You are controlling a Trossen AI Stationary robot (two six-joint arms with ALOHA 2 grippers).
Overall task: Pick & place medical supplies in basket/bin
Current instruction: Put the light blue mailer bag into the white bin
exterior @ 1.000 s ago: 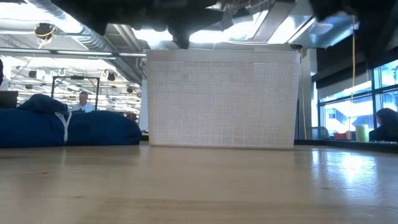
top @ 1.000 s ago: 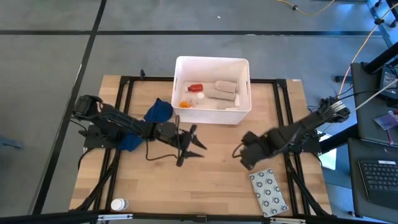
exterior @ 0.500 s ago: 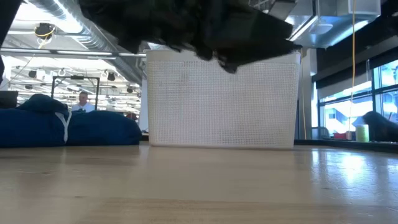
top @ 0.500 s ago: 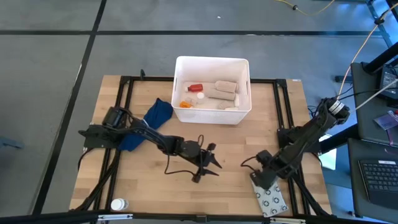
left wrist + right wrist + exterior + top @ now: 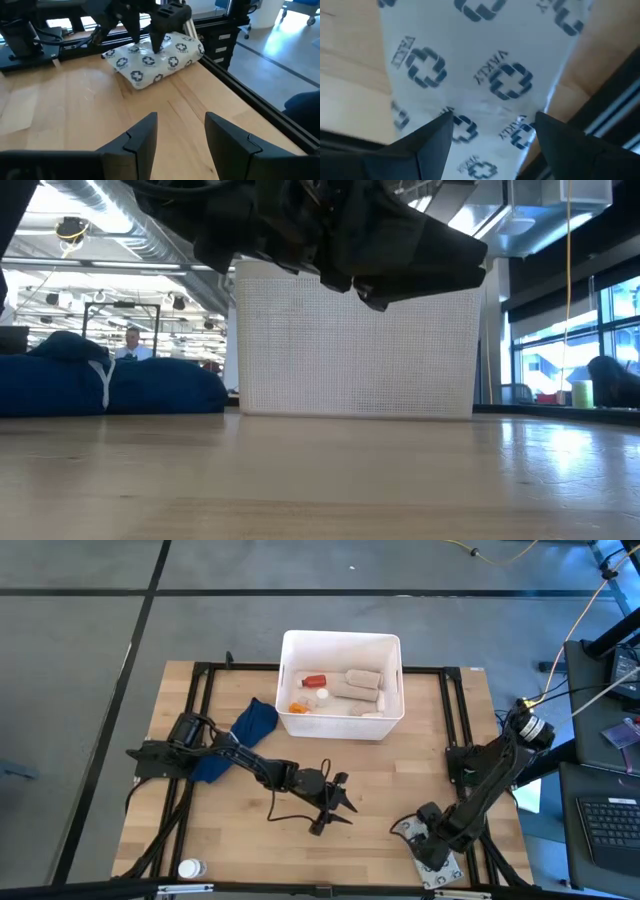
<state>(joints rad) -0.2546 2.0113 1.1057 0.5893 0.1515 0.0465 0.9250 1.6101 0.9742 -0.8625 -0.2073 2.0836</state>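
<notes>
pale wood covers the table [image 5: 370,780], framed by black rails, with two dark arms reaching over it. at the near right, the right gripper [image 5: 146,42] is lowering straight toward a flat white packet [image 5: 155,59] printed with dark cross marks, its two fingers spread apart and still a little above the packet's top, one toward each side; this looks like the setup for a pinch, the fingers straddling the soft wrapper so they can squeeze it up off the wood. in the right wrist view the same fingers [image 5: 432,142] sit wide apart with the packet filling the space between them, not yet closed on it. the packet lies close to the right-hand rail, which may be why the arm comes down from above rather than from the side. the left gripper [image 5: 335,802] hangs over the middle of the table, well apart from the packet, fingers spread and holding nothing, seemingly waiting out of the way. the white bin [image 5: 342,686] stands at the far middle of the table and already holds a small red bottle [image 5: 314,682], beige wrapped rolls [image 5: 362,683] and other small items. a blue cloth [image 5: 254,721] lies just left of the bin. a small white bottle [image 5: 188,868] rests at the near left edge, not yet collected.
</notes>
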